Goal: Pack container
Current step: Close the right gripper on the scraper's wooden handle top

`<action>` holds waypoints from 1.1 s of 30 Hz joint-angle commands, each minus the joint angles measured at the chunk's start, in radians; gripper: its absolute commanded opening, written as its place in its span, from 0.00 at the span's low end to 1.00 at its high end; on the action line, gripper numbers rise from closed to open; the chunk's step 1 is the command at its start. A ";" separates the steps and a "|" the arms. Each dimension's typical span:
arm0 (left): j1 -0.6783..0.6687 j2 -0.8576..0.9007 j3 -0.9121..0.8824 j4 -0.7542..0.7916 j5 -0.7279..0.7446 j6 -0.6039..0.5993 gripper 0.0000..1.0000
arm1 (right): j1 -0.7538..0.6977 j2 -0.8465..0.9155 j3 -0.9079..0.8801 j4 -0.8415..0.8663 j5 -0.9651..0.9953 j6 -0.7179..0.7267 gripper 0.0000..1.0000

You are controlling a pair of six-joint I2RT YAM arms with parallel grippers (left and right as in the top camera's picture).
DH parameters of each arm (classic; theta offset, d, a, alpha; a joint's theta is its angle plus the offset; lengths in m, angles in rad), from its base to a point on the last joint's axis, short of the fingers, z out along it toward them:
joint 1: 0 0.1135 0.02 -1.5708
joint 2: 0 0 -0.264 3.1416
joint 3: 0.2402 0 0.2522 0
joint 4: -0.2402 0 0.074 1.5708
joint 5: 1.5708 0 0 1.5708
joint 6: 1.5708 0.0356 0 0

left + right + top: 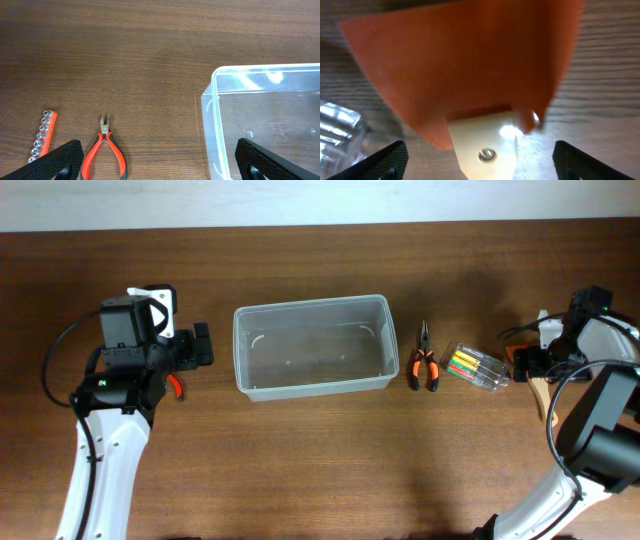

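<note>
My left pincer (160, 162) hangs released: socket rail (43, 134) and red-handled cutters (104, 150) near its left finger, the clear container (215, 100) toward its right finger. Right pincer (480, 160) spread wide, orange-headed tool (460, 65) between its fingers. I'd centre on the pale handle, then close squarely.

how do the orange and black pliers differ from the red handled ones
The orange-and-black pliers have a long, slender nose; the red-handled pliers have a short, stubby one. The orange-and-black pliers lie right of the clear plastic container; the red-handled pliers lie left. Both rest flat on the wooden table.
</note>
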 commanded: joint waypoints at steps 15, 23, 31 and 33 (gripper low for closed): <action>0.006 0.007 0.018 0.003 -0.007 -0.009 0.99 | -0.004 0.029 -0.001 -0.008 -0.021 -0.007 0.63; 0.006 0.007 0.018 0.003 -0.007 -0.009 0.99 | -0.004 0.029 -0.001 -0.016 -0.021 -0.007 0.54; 0.006 0.007 0.018 0.003 -0.007 -0.009 0.99 | -0.004 0.029 -0.001 -0.025 -0.021 -0.007 0.44; 0.006 0.007 0.018 0.003 -0.007 -0.009 0.99 | -0.004 0.029 -0.001 -0.033 -0.021 -0.007 0.44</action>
